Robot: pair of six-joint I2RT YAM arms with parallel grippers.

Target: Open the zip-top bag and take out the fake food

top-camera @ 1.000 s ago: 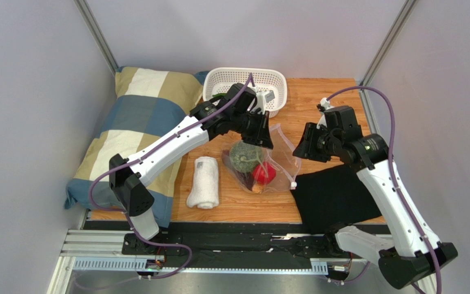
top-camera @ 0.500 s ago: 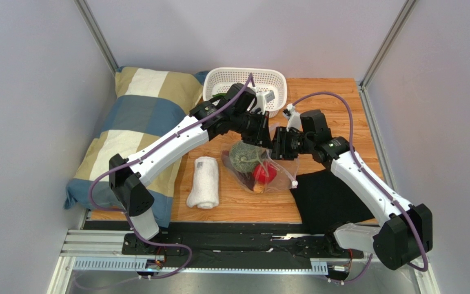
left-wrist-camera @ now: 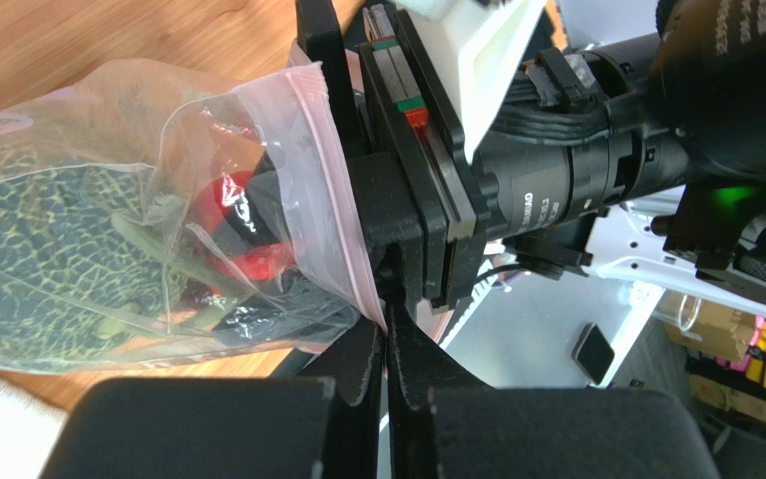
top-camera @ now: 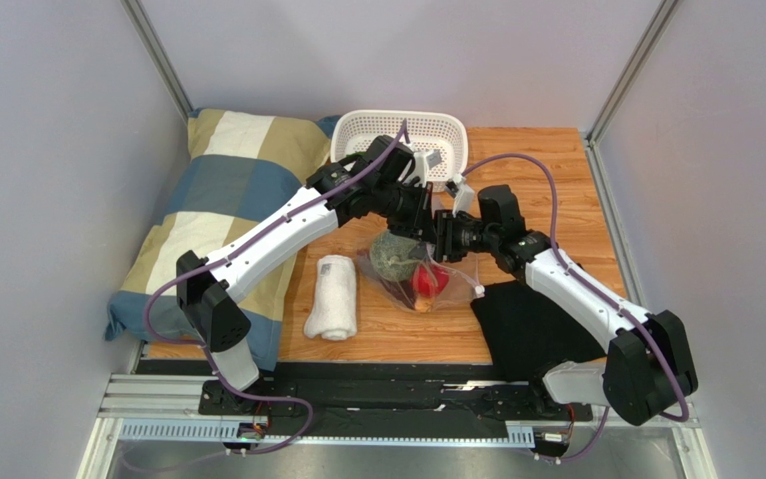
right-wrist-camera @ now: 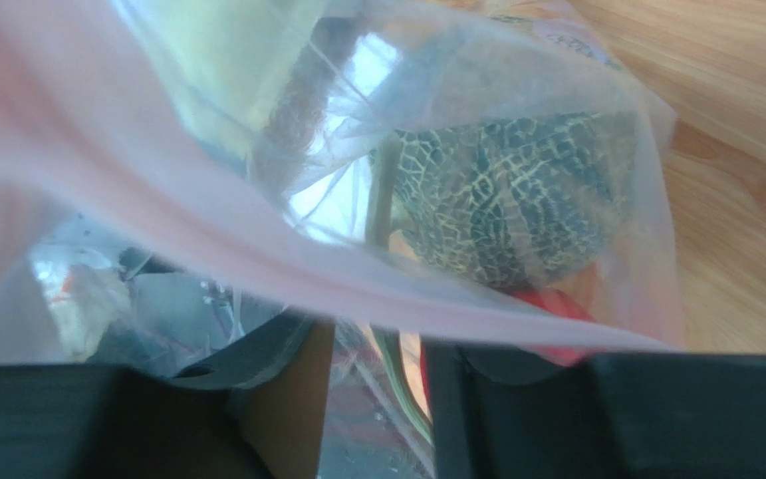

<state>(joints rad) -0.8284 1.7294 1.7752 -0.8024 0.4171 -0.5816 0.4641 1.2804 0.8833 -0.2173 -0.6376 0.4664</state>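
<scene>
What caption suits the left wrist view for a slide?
Left gripper pinching the pink strip of the bag, green vegetable and red tomato inside.

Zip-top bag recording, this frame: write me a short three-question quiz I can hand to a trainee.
1. True or false: the fake food already lies outside the zip-top bag.
2. What is the left claw shut on? A) the basket's rim B) the bag's pink zip strip C) the black cloth
3. In the top view, what lies between the pillow and the bag?
Key: 1 false, it is inside the bag. 2 B. 3 the rolled white towel.
</scene>
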